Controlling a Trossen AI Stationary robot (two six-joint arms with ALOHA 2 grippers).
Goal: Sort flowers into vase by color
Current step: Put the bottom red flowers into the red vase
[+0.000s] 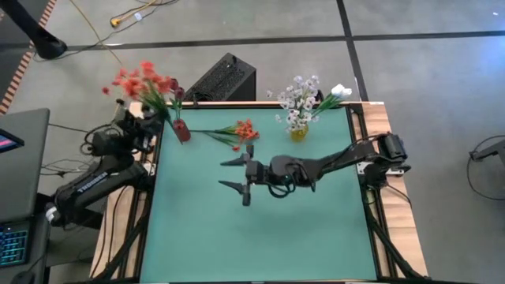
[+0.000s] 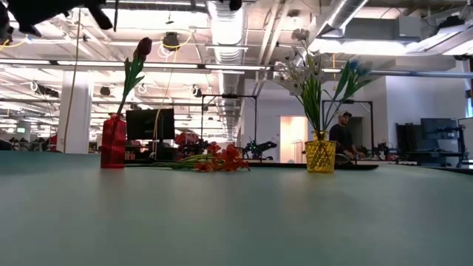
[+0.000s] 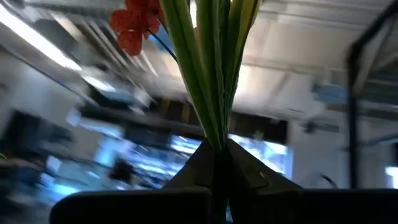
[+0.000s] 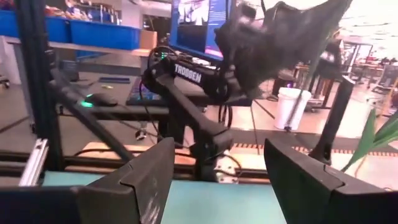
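Left gripper (image 1: 144, 113) clenched on a bunch of red flowers (image 1: 138, 81) rising above its fingers, for handing over to the right gripper; right gripper (image 1: 240, 177) released, the lying red flower (image 1: 241, 131) just beyond its fingers.

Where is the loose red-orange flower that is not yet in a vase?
In the high view the loose red-orange flower lies flat on the green mat near its far edge, between the red vase and the yellow vase, just beyond the open right hand.
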